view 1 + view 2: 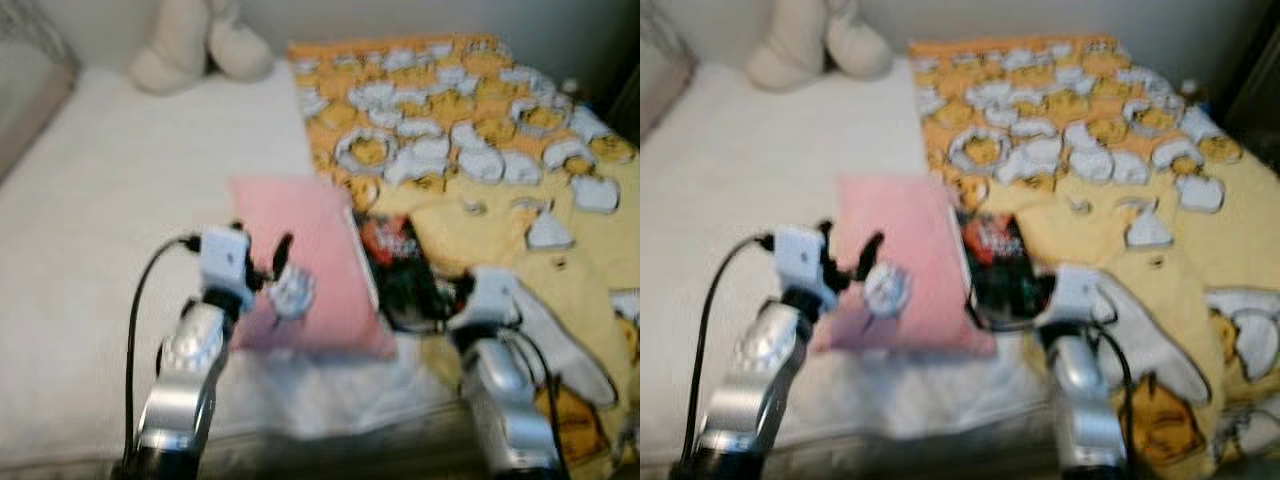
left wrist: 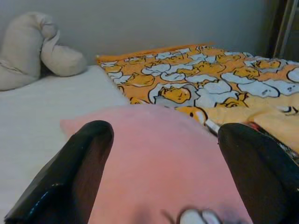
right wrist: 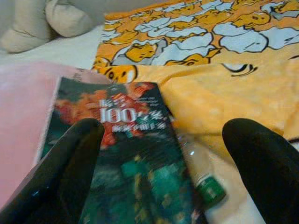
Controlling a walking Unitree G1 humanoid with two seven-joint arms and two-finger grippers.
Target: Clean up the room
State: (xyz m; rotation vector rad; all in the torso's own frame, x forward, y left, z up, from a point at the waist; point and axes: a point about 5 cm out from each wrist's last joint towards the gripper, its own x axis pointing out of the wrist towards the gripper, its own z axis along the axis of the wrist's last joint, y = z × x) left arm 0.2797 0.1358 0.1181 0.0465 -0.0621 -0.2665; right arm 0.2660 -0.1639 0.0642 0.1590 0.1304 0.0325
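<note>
1. My right gripper (image 3: 159, 172) hung spread over the book (image 3: 126, 163); my left gripper (image 2: 159, 177) was spread over the pillow (image 2: 154, 158).
2. The book lay on the bed (image 1: 120, 200) between pillow and blanket (image 1: 470, 120), likely stiff and light; I judged its spine edge the best hold.
3. A small bottle (image 3: 201, 177) beside it was blurred.

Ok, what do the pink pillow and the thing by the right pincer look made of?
The pink pillow looks like soft matte fabric, plump with rounded edges. The book by the right pincer looks like a paperback: flat, printed, slightly glossy cover.
</note>
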